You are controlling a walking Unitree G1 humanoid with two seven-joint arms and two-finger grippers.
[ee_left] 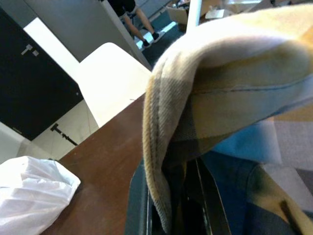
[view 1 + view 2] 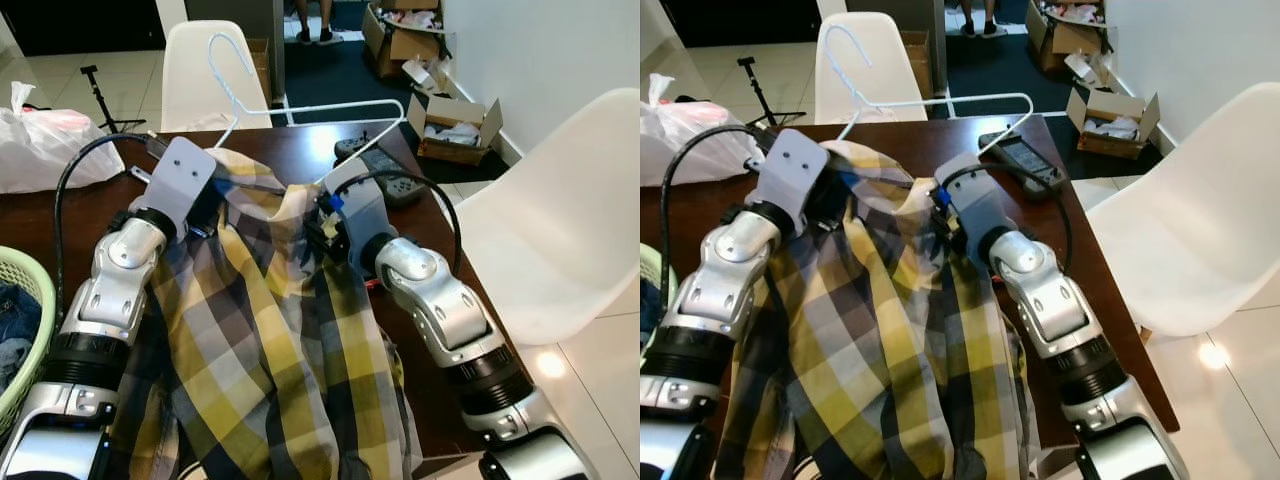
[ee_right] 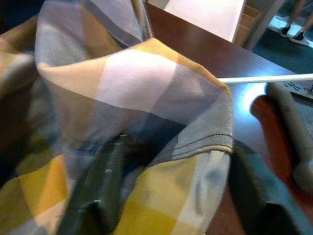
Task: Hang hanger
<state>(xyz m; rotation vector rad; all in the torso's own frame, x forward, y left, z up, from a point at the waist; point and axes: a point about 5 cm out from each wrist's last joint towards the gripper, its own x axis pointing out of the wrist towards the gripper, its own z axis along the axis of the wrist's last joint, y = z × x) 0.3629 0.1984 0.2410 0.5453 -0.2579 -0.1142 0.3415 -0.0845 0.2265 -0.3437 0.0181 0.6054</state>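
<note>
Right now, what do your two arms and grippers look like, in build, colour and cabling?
Both arms are jointed silver shells with black ribbed collars near the elbows. The left arm ends in a flat grey wrist plate with two small holes, and a black cable loops over it. The right arm has a grey wrist housing with a small blue part and its own looping black cable. The left gripper has dark fingers.

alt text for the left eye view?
Both silver arms reach into a yellow plaid shirt spread on a dark wooden table, a white wire hanger sticking up out of its collar. White chairs stand around the table.
</note>
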